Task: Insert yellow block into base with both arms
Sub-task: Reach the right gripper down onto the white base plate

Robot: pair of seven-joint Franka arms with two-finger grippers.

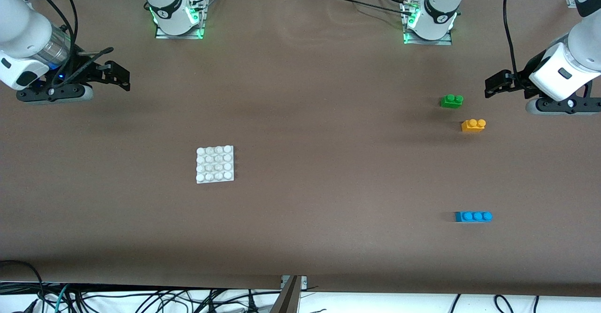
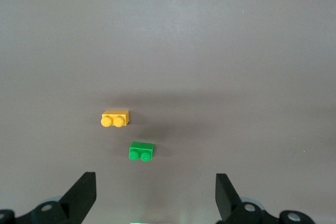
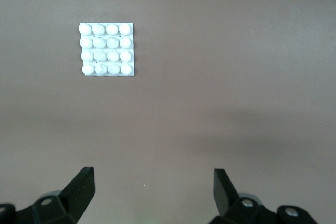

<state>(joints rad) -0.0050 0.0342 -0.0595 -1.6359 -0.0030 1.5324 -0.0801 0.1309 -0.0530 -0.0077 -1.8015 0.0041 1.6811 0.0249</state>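
yellow block (image 1: 473, 125): on desk (image 1: 328, 116), left arm's end, just beside green brick (image 1: 451, 101). base (image 1: 215, 164): mid-desk, well apart. left tool (image 1: 492, 87), right tool (image 1: 119, 76): spread, empty, aloft. advice: pinch block's sides, clear of green brick.

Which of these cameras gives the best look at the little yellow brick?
The left wrist view: the yellow block sits near the middle there, large enough to show both studs, beside the green brick. The front view shows it smaller, toward the left arm's end of the table. The right wrist view does not show it, only the base.
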